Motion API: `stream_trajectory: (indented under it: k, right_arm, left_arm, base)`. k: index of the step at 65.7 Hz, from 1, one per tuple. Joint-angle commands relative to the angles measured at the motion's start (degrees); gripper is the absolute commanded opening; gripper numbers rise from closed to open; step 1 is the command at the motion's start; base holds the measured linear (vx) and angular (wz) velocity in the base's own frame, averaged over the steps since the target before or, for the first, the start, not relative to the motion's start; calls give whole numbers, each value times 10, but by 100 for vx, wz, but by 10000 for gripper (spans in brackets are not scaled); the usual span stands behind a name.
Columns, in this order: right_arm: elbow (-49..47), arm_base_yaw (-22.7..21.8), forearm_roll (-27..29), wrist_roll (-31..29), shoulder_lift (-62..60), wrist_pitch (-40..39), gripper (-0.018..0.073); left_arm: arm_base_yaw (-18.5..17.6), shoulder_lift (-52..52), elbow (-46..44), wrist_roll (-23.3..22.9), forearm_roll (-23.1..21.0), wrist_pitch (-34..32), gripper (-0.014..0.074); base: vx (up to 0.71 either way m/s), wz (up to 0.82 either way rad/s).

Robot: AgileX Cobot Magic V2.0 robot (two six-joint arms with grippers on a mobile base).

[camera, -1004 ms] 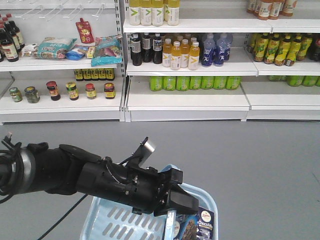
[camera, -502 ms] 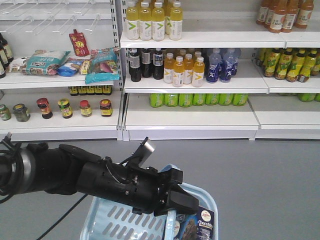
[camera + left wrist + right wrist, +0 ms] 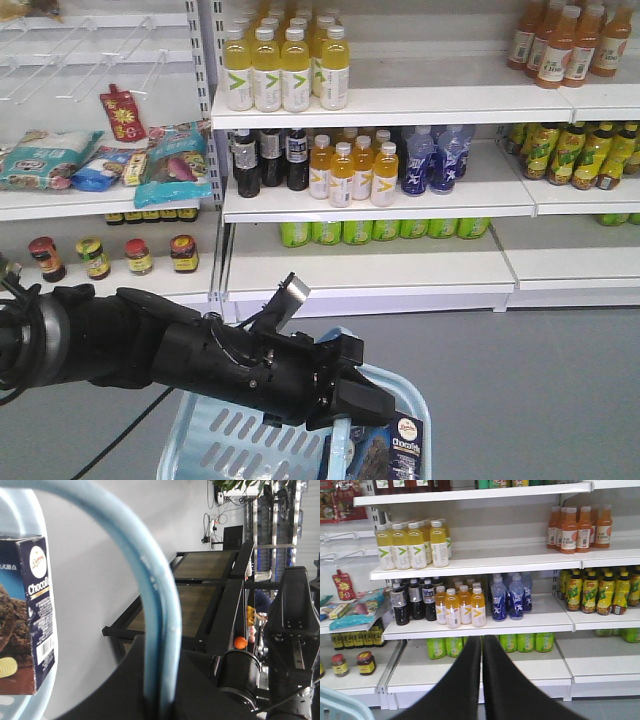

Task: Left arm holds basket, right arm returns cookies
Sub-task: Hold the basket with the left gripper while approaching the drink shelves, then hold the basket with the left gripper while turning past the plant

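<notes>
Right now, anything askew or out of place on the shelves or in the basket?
Only the snack bags on the left shelf: they are loosely piled, and the teal bag tilts over the front edge. Bottles stand in neat rows, and the cookies stand in the basket.

light blue slotted basket (image 3: 230,440), navy cookies (image 3: 405,450)
</notes>
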Motion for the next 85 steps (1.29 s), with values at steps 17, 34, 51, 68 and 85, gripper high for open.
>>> stream_trajectory:
  k: [17,34,51,68,85]
  right_arm:
    - [-1,1,-4,0,-6,-44,-8]
    - [-1,1,-4,0,-6,-44,-8]
    - [-1,1,-4,0,-6,-44,-8]
    - [-1,1,-4,0,-6,-44,-8]
    - [-1,1,-4,0,-6,-44,-8]
  left_arm:
    - [0,-33,-14,5,-37,39,-6]
    - [0,-33,-14,5,-37,39,-6]
    - [0,-33,-14,5,-37,39,-6]
    - [0,-33,-14,5,-37,39,-6]
    - [0,-33,-14,5,-37,39,-6]
  base:
    - [31,-39]
    - [25,-67]
    - [22,-73]
    - [18,-69]
    - [16,-64]
